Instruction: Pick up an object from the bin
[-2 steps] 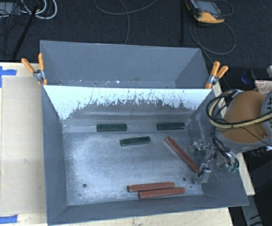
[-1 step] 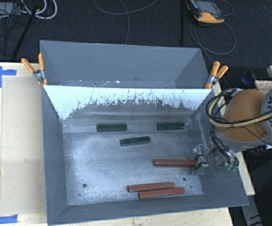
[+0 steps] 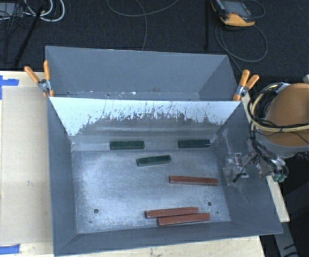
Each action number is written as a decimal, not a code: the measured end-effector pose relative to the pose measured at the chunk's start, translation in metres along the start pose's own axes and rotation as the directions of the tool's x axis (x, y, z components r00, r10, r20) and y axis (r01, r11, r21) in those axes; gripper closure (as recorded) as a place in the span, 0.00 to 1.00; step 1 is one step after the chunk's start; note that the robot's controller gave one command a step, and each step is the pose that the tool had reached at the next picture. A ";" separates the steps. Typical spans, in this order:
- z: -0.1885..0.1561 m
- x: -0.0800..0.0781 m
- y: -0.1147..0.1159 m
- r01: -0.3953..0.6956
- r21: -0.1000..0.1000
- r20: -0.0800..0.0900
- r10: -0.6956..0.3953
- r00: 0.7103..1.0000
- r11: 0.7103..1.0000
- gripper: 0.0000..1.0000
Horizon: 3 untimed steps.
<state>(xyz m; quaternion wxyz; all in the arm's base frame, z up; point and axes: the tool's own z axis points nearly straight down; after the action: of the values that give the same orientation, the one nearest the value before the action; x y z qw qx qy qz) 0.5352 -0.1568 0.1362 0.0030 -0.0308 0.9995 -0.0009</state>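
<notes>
Here, arm [image 3: 291, 116] near bin's right wall [image 3: 241, 199].

The tool [image 3: 234, 171] hangs at the bin's [image 3: 63, 197] right wall, near a red-brown bar [image 3: 193, 180], a dark green bar [image 3: 153, 160] farther left.

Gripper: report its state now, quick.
Gripper: open or closed cannot be told. It hangs by the right wall of the bin, just right of the lone red-brown bar.
</notes>
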 end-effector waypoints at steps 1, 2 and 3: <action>0.003 0.001 0.001 0.001 -0.002 -0.005 -0.001 1.000 1.000 0.00; 0.068 -0.023 0.042 0.208 -0.007 -0.008 -0.208 0.978 0.978 0.00; 0.067 -0.017 0.057 0.247 -0.006 -0.007 -0.247 0.969 0.969 0.00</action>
<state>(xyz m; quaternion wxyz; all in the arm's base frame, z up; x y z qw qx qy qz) 0.5494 -0.0989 0.0691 -0.0009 -0.1549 0.9879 0.0010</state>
